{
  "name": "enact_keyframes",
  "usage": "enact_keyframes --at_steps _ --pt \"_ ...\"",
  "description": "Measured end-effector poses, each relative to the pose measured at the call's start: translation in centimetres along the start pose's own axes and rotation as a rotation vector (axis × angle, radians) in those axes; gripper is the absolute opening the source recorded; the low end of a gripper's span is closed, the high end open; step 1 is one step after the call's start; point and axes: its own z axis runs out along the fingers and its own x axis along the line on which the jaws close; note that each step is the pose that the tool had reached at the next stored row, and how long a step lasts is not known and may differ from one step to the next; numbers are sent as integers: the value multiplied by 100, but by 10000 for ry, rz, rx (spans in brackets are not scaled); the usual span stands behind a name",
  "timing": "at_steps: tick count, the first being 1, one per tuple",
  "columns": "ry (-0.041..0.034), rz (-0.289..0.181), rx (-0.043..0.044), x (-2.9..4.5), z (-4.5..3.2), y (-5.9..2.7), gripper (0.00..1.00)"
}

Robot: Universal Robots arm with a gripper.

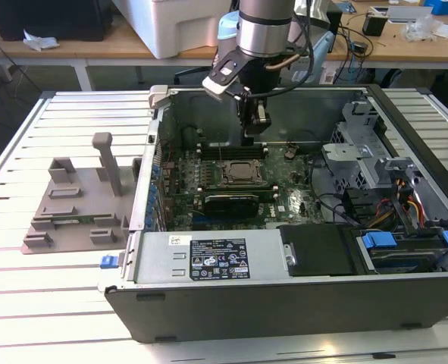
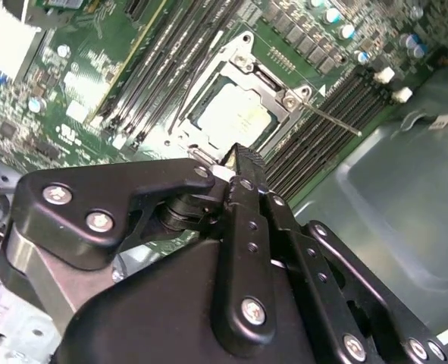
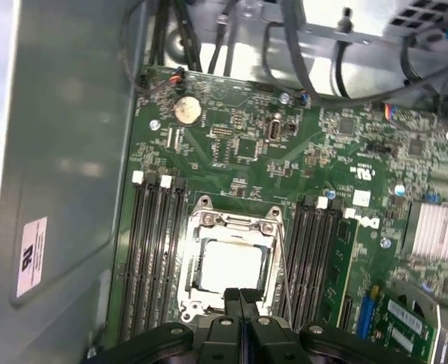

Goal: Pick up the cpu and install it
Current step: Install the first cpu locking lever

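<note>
The cpu (image 3: 231, 264) lies flat inside the motherboard socket (image 3: 201, 220), its silver-grey top facing up; in the second wrist view the cpu (image 2: 233, 114) is framed by the socket's metal bracket. In the exterior view the socket (image 1: 242, 173) sits mid-board inside the open computer case. My gripper (image 1: 254, 133) hangs just above the socket's far edge, apart from the chip. Its black fingertips (image 3: 239, 297) are pressed together with nothing between them, as the second wrist view also shows for the gripper (image 2: 243, 161).
Memory slots (image 3: 154, 250) flank the socket on both sides, and a thin metal lever (image 2: 333, 121) sticks out beside it. The case wall (image 1: 284, 98) stands close behind the arm. Drive cages and cables (image 1: 390, 197) crowd the exterior view's right. A grey fixture (image 1: 76, 201) sits outside the case.
</note>
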Motion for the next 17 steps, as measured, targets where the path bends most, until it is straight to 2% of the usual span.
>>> enact_keyframes --at_steps 4,5,7,10,12,14,16,17 --pt "-54 -974 -26 0 0 1 11" --pt "-75 -1340 -37 0 0 1 11" --pt "-91 -1642 -45 0 0 1 11" --pt "-143 -2575 -70 0 0 1 11" --pt "-161 -2891 -79 0 0 1 11" --pt "-208 -3748 -102 0 0 1 11" --pt "-282 -5070 -138 0 0 1 11" --pt "-304 -5475 -150 0 0 1 11"
